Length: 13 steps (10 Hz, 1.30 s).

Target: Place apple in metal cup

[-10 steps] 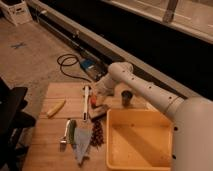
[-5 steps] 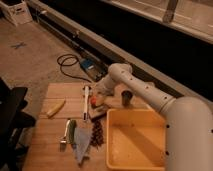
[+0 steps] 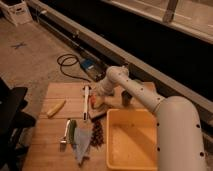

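The apple (image 3: 93,102), small and orange-red, sits low over the wooden table (image 3: 55,92), right at the tip of my gripper (image 3: 98,100). The gripper hangs from the white arm (image 3: 150,102), which reaches in from the right, and it partly covers the apple. The metal cup (image 3: 126,98), dark grey, stands upright on the table just right of the gripper, partly behind the arm. The apple is outside the cup.
A yellow tray (image 3: 131,150) fills the table's front right. A long yellow banana-like item (image 3: 56,107) lies at the left. A white utensil (image 3: 86,102) lies beside the apple. A green item on a grey bag (image 3: 76,136) and a dark item (image 3: 96,133) lie in front.
The gripper has moved down at the apple, left of the cup.
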Available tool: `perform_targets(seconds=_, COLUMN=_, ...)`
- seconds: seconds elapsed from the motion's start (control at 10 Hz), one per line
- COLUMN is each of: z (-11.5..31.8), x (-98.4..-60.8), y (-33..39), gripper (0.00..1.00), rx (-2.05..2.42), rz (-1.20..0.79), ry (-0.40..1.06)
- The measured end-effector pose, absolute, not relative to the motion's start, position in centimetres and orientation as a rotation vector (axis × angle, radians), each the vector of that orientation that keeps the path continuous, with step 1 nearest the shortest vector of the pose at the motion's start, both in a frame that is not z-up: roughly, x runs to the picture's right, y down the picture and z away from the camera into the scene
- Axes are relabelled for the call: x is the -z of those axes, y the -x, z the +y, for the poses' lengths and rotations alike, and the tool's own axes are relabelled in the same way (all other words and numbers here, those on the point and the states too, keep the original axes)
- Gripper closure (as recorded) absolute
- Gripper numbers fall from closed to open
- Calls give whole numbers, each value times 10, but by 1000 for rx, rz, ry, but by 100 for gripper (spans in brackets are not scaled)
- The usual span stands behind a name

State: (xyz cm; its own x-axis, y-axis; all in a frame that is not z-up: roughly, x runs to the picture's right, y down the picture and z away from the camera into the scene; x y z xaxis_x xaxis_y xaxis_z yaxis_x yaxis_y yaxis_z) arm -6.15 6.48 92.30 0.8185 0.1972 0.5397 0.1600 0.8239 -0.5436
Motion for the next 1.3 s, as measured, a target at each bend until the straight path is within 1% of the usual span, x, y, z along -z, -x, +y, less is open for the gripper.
perform_targets(seconds=0.1, z=68, x=-924, y=62, gripper=39, rx=-22, rz=-621, ry=618)
perform_targets(seconds=0.2, z=69, x=-924, y=62, gripper=50, rx=-25, rz=-621, ry=619)
perform_targets(seconds=0.3, z=68, x=-922, y=62, gripper=63, rx=-28, rz=-621, ry=613)
perform_targets(seconds=0.4, z=67, x=-921, y=61, gripper=71, rx=-30, rz=-620, ry=611)
perform_targets(seconds=0.6, z=66, x=-918, y=59, gripper=92, rx=-36, rz=-615, ry=598)
perform_targets(seconds=0.7, z=60, x=-913, y=58, gripper=99, rx=-37, rz=-612, ry=577)
perform_targets(seconds=1.1, z=15, x=-874, y=30, gripper=100, rx=-55, rz=-570, ry=483)
perform_targets(seconds=1.3, z=-5, x=-861, y=-7, gripper=100, rx=-90, rz=-519, ry=445)
